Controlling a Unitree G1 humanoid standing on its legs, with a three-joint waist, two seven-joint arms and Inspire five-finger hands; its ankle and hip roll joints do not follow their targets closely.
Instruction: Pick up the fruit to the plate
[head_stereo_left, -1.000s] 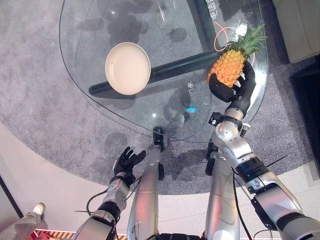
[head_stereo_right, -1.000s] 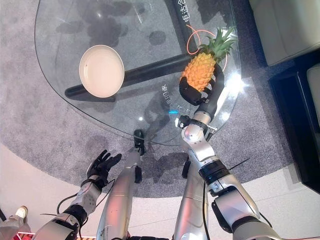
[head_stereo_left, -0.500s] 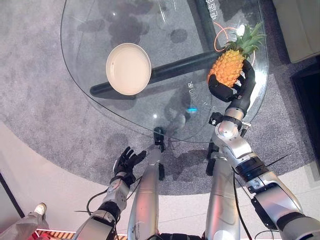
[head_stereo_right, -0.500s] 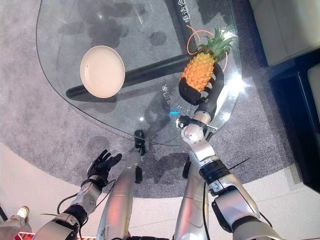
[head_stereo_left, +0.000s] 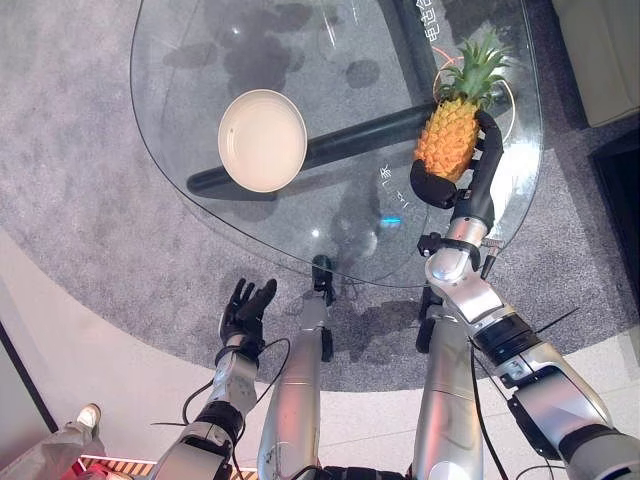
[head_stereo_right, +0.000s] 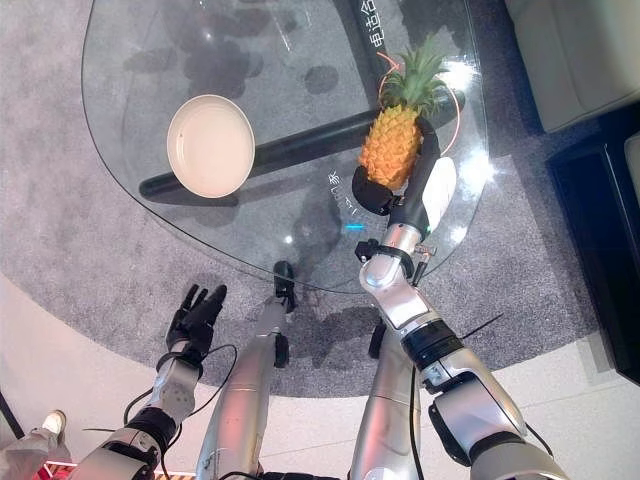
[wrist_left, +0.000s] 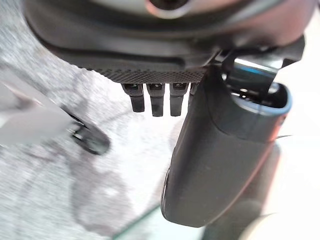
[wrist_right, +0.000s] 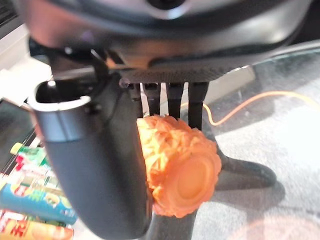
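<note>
Round clear glass tabletop (head_stereo_left: 200, 160) over a dark tubular base bar (head_stereo_left: 340, 145), standing on speckled grey carpet (head_stereo_left: 90, 200); pale smooth floor band nearer the robot. Shallow round cream plate (head_stereo_left: 262, 140), smooth and matte, lying flat on the glass toward the robot's left, nothing on it. Orange scaly-skinned pineapple with a spiky green leaf crown (head_stereo_left: 447, 138) toward the right side of the table, well apart from the plate. Thin orange cable loop (head_stereo_right: 455, 110) seen by the crown, through or on the glass; cannot tell which. Dark right hand (head_stereo_left: 470, 180) reaching up over the table's near right edge, silver-grey forearm rising toward it, fingers and thumb curled round the lower body of the pineapple and clamped on it. Right wrist view: finger row (wrist_right: 172, 100) lying along the knobbly rind, broad dark thumb (wrist_right: 95, 170) closing from the other side, flat round base of the fruit (wrist_right: 192, 180) facing the camera. Long axis of the pineapple running away from the robot, tilted slightly, crown pointing to the table's far side, base toward the wrist; cannot tell whether the fruit touches the glass. Dark left hand (head_stereo_left: 245, 312) above table-top height over the carpet, short of the table's near edge, fingers straight and spread, holding nothing. Person's shoe and grey trouser leg (head_stereo_left: 60, 440) at the lower left corner of the head views.
</note>
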